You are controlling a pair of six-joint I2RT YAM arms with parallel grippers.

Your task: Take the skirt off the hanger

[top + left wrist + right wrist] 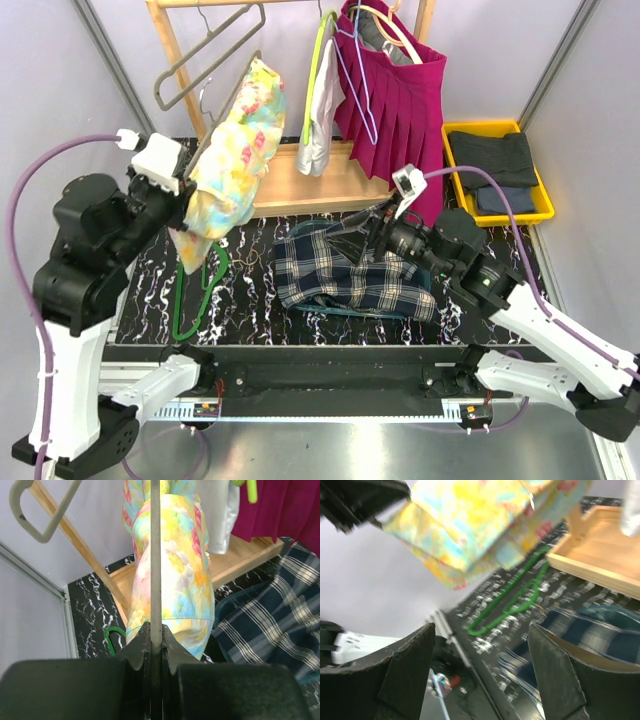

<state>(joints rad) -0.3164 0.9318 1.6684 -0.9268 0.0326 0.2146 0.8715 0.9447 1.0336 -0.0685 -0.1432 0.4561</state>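
The left end effector was clamped shut on the grey hanger, holding the floral skirt aloft at the tabletop's ten o'clock, seemingly so the wide-open, empty right end effector, facing it from four o'clock, could tug it free.

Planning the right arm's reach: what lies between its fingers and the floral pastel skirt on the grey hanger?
Nothing hangs between right fingers and floral skirt; top view shows crumpled navy plaid cloth and black marbled tabletop beneath.
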